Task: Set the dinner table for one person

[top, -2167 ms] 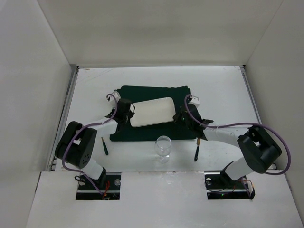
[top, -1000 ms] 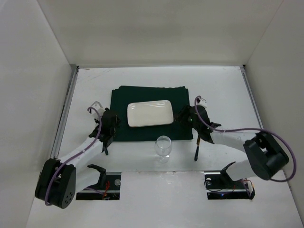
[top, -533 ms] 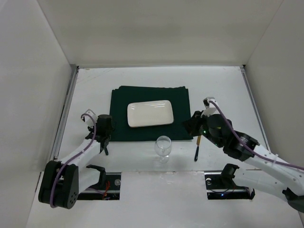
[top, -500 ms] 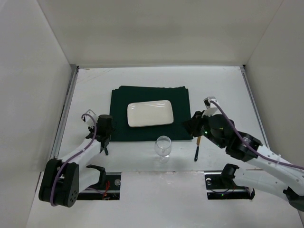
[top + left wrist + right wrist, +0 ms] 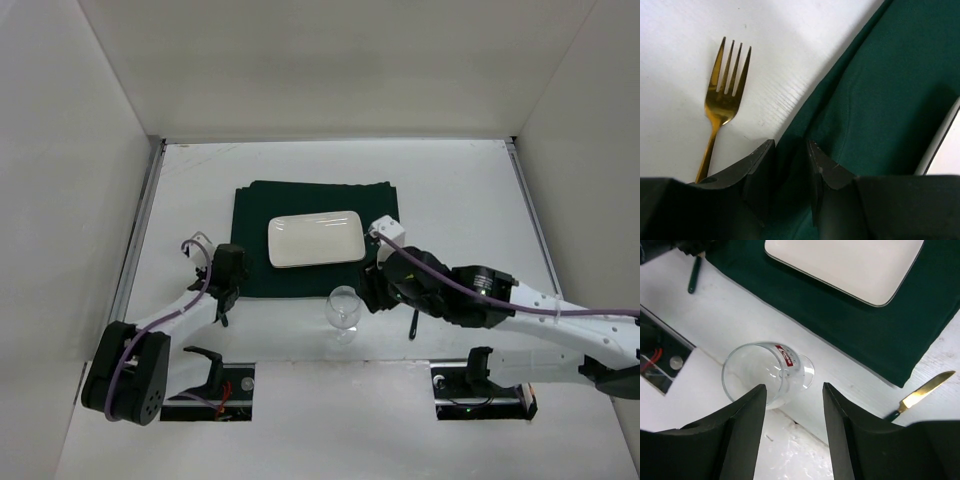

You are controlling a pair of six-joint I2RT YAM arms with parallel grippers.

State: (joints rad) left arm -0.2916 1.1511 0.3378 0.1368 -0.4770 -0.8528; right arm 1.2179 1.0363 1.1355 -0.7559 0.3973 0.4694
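Observation:
On the dinner table (image 5: 460, 190) a dark green cloth (image 5: 310, 270) carries a white rectangular plate (image 5: 315, 238). A clear wine glass (image 5: 343, 307) stands upright just in front of the cloth. My right gripper (image 5: 370, 292) hangs open above it; in the right wrist view the wine glass (image 5: 767, 375) sits under the left finger of the gripper (image 5: 793, 386). A gold knife (image 5: 920, 392) lies to the right. My left gripper (image 5: 790, 145) hovers over the cloth's (image 5: 880, 100) near-left edge, jaws narrowly apart. A gold fork (image 5: 725, 95) lies beside it on the white top.
The table's near edge drops to a lower white panel with a slot showing wiring (image 5: 660, 370). A metal strip (image 5: 140, 230) runs along the left side. White walls close in the back and both sides. The right arm (image 5: 500, 295) stretches low across the front right.
My right arm has risen to above the wine glass, jaws wide. My left gripper stayed at the cloth's near-left corner, its jaws a little wider.

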